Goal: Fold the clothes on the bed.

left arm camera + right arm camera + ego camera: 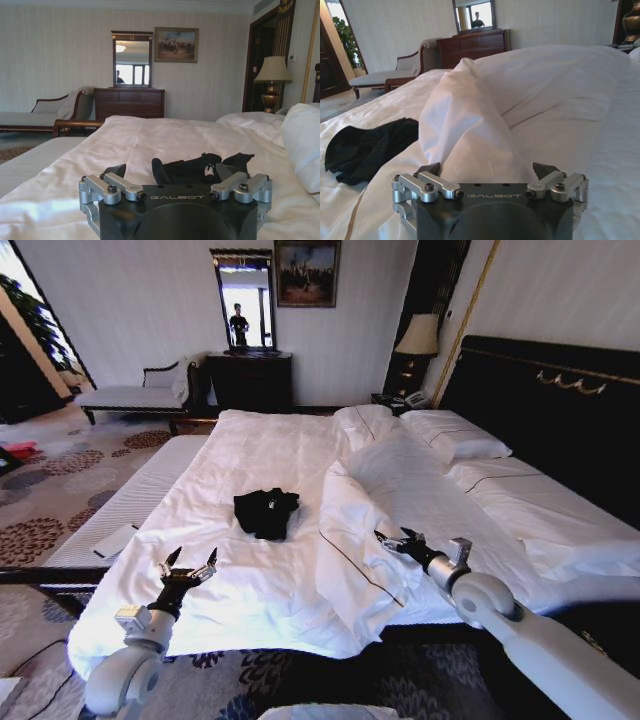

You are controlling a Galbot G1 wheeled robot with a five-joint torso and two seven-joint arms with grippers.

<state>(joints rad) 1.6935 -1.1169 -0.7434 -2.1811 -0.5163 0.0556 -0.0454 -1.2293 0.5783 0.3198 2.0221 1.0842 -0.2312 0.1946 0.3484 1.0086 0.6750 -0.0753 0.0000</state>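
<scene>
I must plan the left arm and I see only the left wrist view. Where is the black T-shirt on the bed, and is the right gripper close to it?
Observer: The T-shirt lies crumpled mid-bed, ahead of the left gripper, apart from it.
Operator: And the right gripper?
Observer: The right gripper is open over a bunched duvet fold, to the shirt's right.
Operator: Does the fold cover the shirt?
Observer: No, it rises beside the shirt.

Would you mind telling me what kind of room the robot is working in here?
Most likely a hotel bedroom: a large bed with white duvet and pillows, a bedside lamp, and a dark dresser under a mirror.
</scene>
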